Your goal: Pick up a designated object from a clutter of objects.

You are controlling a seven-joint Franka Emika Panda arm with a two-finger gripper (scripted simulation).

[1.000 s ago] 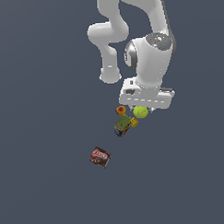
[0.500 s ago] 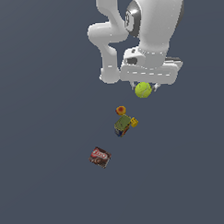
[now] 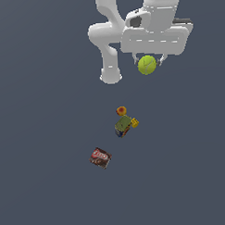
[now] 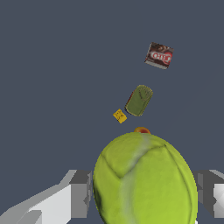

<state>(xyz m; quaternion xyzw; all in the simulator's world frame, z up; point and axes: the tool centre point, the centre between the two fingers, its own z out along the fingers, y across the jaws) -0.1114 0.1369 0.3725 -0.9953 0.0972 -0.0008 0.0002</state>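
Clearly the tennis ball [image 3: 146, 65] is off the tabletop [image 3: 45, 112], pinched between the fingers [image 3: 147, 66] high above the rest of the clutter; in the wrist view the tennis ball [image 4: 144, 179] fills the space between the two grey pads [image 4: 79, 194], which press on its sides, so the fingers are closed part-way, stopped by the ball's width. Below, the orange-red fruit [image 3: 121, 110], the green box [image 3: 123, 125] and the tiny yellow block [image 3: 134, 123] sit close together, with the dark brown-red box [image 3: 100, 157] well apart from them. The step in hand looks like the lift, nearly complete. To do it well I would keep the squeeze steady, since a round ball can roll out of flat pads, and carry it smoothly without jerks, staying high over the clutter
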